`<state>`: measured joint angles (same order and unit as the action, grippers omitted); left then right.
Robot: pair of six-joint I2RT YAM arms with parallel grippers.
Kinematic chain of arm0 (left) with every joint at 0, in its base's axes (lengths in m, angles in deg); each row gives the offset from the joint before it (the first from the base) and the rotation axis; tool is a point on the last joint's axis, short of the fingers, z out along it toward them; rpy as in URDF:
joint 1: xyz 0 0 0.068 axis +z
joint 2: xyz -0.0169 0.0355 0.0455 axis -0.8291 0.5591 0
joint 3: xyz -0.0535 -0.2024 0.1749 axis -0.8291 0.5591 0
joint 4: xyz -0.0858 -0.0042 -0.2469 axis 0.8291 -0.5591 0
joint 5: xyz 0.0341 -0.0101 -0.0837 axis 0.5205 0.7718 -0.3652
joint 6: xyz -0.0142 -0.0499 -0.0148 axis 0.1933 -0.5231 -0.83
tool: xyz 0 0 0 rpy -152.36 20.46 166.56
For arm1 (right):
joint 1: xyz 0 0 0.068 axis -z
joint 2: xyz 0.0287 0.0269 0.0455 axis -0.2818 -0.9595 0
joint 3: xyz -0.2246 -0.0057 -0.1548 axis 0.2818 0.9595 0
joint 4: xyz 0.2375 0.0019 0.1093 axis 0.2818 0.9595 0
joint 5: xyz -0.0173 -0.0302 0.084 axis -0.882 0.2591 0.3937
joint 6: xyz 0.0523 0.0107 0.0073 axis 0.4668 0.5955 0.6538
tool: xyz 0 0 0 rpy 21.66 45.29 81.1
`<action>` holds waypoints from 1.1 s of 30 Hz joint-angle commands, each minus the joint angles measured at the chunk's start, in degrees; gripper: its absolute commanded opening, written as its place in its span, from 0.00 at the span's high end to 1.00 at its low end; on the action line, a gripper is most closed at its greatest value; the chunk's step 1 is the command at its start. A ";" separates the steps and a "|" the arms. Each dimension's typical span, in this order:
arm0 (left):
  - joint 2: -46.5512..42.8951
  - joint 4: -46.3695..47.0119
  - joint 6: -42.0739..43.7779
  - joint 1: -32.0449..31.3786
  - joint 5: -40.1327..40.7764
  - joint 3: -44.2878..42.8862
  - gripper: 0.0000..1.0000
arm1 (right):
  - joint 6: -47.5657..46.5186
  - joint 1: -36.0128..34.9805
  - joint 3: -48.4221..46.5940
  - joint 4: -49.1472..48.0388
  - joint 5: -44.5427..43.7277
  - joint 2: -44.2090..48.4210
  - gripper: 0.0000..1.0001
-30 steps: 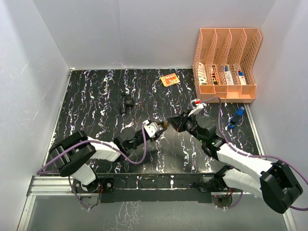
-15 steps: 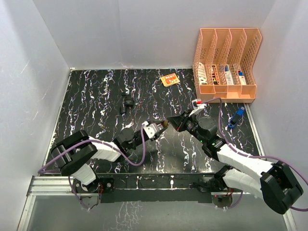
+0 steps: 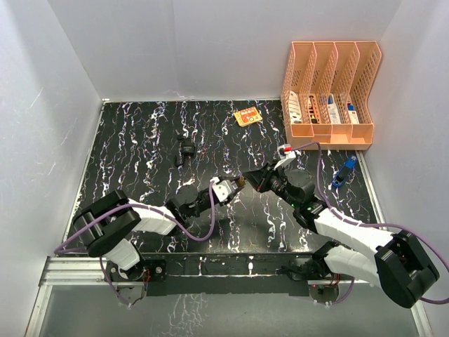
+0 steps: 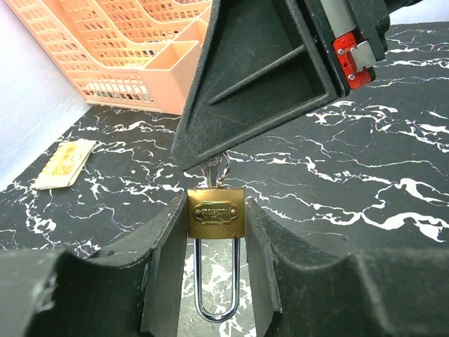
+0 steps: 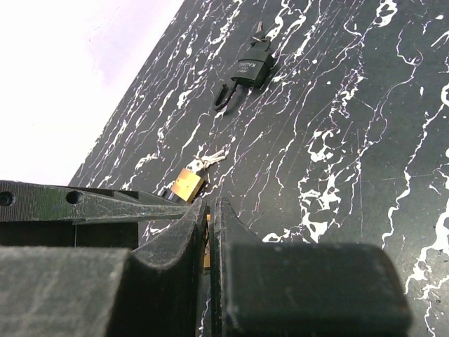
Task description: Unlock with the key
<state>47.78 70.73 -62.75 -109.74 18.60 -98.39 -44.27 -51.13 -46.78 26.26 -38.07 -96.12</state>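
While the left end effector point(image 3: 226, 189) clamps the brass padlock point(image 4: 216, 212) by its two flat sides near the middle of the black marbled worktop point(image 3: 140, 133), the right end effector point(image 3: 247, 179) meets it at a slant. Its fingers are pressed together on the key point(image 4: 215, 168) that sits at the lock's keyway end.

The hold looks chosen for the job. The left fingers point(image 4: 165, 246) flank the brass body and leave its keyed face turned toward the partner arm, and a grip across the flats should brace the lock when the key is twisted. The shackle point(image 4: 215, 295) points back toward the left wrist, in the open gap between the fingers, so nothing would block it if it sprang. The right arm comes in at an angle to the lock's long axis.

Both legs of the shackle appear seated in the body, so by this view the lock is judged not yet open. How deep the key sits cannot be told, as the right fingertip hides its head.

Well apart from the work lies a black padlock point(image 5: 252, 67). The orange file rack point(image 3: 330, 91) and a small card point(image 3: 247, 116) stand at the far edge — clear of both arms.
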 commanded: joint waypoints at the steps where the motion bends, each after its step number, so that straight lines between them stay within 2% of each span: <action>1: -5.28 7.11 0.70 -1.06 -6.28 -3.96 1.00 | -0.63 -0.77 1.17 -1.89 3.61 -0.38 1.00; 16: -8.52 11.49 -0.54 -1.06 -7.09 -3.19 1.00 | -0.16 -0.78 5.34 -6.21 6.73 1.31 1.00; 20: -9.57 7.97 -0.32 -1.08 -9.40 -4.22 1.00 | -4.34 -0.83 3.72 -4.41 9.53 1.14 1.00; 25: -10.59 7.52 -0.51 -1.08 -10.42 -3.42 1.00 | -6.90 -0.73 0.36 -1.79 8.99 1.86 1.00; 33: -10.31 6.54 -0.81 -1.06 -10.18 -3.35 1.00 | -5.44 -0.69 -2.41 0.75 7.98 0.89 0.99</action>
<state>41.75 67.80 -62.79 -109.04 16.11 -98.44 -49.67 -50.81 -46.96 22.24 -33.06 -93.71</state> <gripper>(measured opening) 0.329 0.031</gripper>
